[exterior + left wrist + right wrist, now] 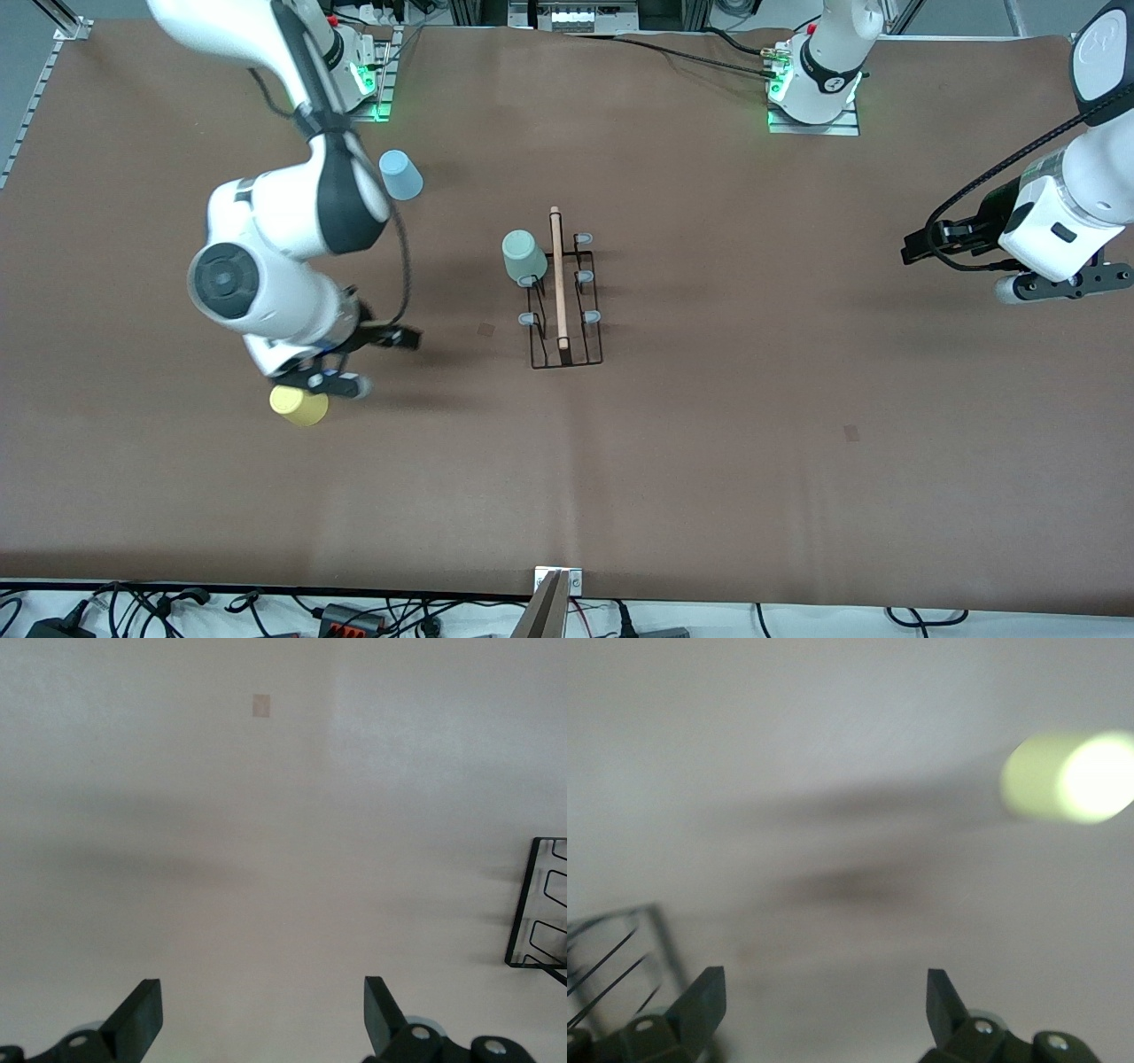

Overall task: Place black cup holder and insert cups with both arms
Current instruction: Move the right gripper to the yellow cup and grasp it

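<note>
The black cup holder [567, 301] stands at the middle of the table, with the sage green cup [524, 257] mouth-down on one of its pegs. The light blue cup [400, 175] stands mouth-down near the right arm's base. The yellow cup [299, 405] stands mouth-down toward the right arm's end. My right gripper [321, 383] is open and empty well above the table, to one side of the yellow cup. In the right wrist view the cup [1067, 777] stands off to one side, clear of the gripper [824, 1005]; the holder [611, 966] shows at the edge. My left gripper [1063, 283] waits open and empty over bare table at the left arm's end; in the left wrist view [261, 1019] the holder's edge [540, 904] shows.
The brown table cover [709, 461] carries two small dark patches [486, 330] [851, 433]. A metal bracket [558, 583] and cables run along the edge nearest the front camera. The arm bases stand at the edge farthest from it.
</note>
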You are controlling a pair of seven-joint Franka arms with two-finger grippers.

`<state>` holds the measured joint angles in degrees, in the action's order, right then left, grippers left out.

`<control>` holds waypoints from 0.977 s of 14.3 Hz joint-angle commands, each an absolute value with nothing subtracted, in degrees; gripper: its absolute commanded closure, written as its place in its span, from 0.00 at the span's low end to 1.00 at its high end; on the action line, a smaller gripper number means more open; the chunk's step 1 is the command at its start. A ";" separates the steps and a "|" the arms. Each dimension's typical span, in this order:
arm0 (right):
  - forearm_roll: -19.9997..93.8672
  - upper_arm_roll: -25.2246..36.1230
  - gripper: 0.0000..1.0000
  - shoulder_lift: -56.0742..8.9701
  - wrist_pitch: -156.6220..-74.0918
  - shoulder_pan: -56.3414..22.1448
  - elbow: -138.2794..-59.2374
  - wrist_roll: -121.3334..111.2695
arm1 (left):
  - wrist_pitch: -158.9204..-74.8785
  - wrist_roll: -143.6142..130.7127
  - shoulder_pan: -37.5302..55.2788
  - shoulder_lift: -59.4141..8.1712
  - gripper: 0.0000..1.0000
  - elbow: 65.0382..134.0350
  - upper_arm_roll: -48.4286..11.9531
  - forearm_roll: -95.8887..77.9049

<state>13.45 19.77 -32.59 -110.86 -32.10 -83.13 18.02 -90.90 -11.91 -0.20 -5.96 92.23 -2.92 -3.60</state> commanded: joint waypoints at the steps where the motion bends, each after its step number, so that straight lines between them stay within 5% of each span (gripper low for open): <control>1: 8.62 19.86 0.00 -36.64 -112.76 -28.32 -80.68 11.45 | -91.58 -10.46 -0.18 -4.83 0.00 93.43 -2.46 -4.13; 14: 13.00 19.60 0.00 -44.21 -122.25 -20.13 -81.12 -1.76 | -91.49 -10.90 0.00 -4.83 0.00 93.08 -3.16 -4.13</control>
